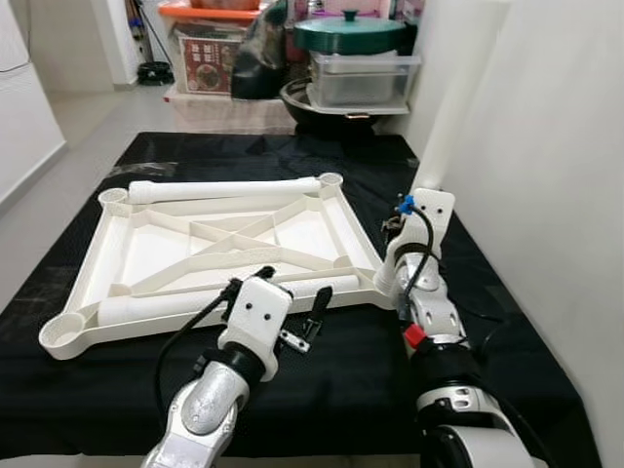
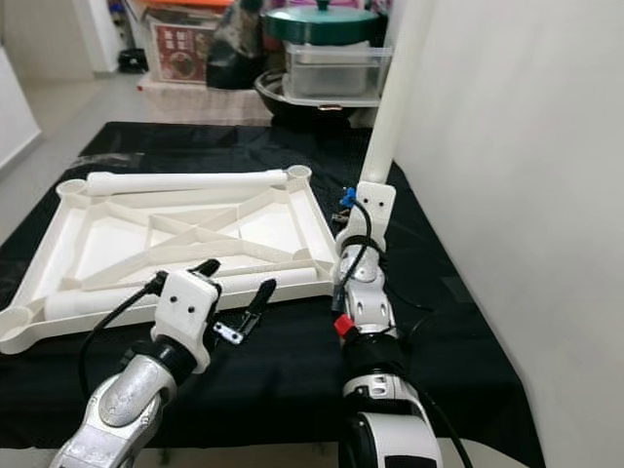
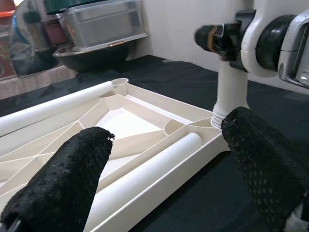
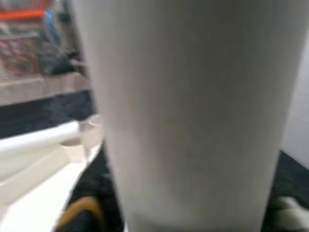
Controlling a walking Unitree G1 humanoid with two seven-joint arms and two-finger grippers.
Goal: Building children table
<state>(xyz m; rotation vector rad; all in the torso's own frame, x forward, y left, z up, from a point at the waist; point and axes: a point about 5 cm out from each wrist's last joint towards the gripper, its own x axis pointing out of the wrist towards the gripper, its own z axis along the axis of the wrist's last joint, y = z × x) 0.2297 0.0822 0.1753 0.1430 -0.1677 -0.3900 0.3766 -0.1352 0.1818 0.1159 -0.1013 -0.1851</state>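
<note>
Tabletop (image 1: 292,234): white plastic, upside down on a black cloth (image 1: 507,322), ribs up, a round socket at each corner.
Upright leg (image 2: 390,107): white tube standing vertical in the near-right corner socket, close to the white wall (image 2: 526,195).
Loose legs: one tube (image 1: 224,190) lying along the far edge of the tabletop, another (image 1: 175,304) along the near edge.
Right gripper (image 2: 353,229): against the upright leg, partway up; cannot tell how its fingers are set.
Left gripper (image 1: 297,310): well above the cloth at the tabletop's near edge, fingers (image 3: 63,193) spread, holding nothing.
Background: green-lidded pot (image 1: 349,32) on clear storage boxes (image 1: 361,78).
</note>
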